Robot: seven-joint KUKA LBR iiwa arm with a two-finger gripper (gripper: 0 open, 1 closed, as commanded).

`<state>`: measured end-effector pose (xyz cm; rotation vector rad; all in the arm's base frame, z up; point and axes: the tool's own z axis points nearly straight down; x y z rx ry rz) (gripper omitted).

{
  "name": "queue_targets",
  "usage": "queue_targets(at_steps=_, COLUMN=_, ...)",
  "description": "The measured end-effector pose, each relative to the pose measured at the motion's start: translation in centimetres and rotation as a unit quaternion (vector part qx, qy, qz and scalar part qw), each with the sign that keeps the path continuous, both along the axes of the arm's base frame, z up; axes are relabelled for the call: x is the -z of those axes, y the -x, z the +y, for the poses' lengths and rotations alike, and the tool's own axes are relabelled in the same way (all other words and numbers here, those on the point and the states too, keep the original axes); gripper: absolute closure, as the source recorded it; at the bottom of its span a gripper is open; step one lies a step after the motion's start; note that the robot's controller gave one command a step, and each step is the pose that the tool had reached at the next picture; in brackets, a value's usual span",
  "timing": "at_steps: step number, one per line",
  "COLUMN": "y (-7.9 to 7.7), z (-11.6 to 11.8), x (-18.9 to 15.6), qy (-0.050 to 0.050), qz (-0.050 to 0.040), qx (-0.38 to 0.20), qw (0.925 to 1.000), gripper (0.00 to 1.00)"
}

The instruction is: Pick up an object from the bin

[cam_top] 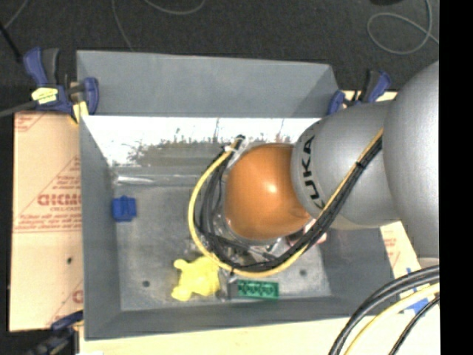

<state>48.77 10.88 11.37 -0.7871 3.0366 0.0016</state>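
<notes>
Grey metal bin [100, 198], gripper [242, 259] low near front wall under orange wrist cover [262, 191] (apart or together, cannot tell), just beside yellow lumpy toy figure [196, 278] and green ridged block [257, 290], small blue block [123, 208] far left.

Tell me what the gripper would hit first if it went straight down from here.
Likely the right edge of the yellow toy figure, or the bare bin floor between it and the green block. The gripper hangs between them, but its depth is unclear.
</notes>
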Motion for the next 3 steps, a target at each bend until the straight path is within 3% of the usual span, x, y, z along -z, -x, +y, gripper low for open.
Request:
queue_targets(at_steps=1, y=-0.8, z=3.7, x=4.3, qy=-0.002, qz=-0.0063, qx=0.016, qw=0.9998, gripper=1.00)
queue_targets(at_steps=2, y=-0.8, z=3.7, x=4.3, qy=-0.002, qz=-0.0063, qx=0.017, qw=0.9998, gripper=1.00)
queue_targets(at_steps=3, y=-0.8, z=3.8, x=0.5, qy=-0.002, qz=-0.0038, qx=0.028, qw=0.9996, gripper=1.00)
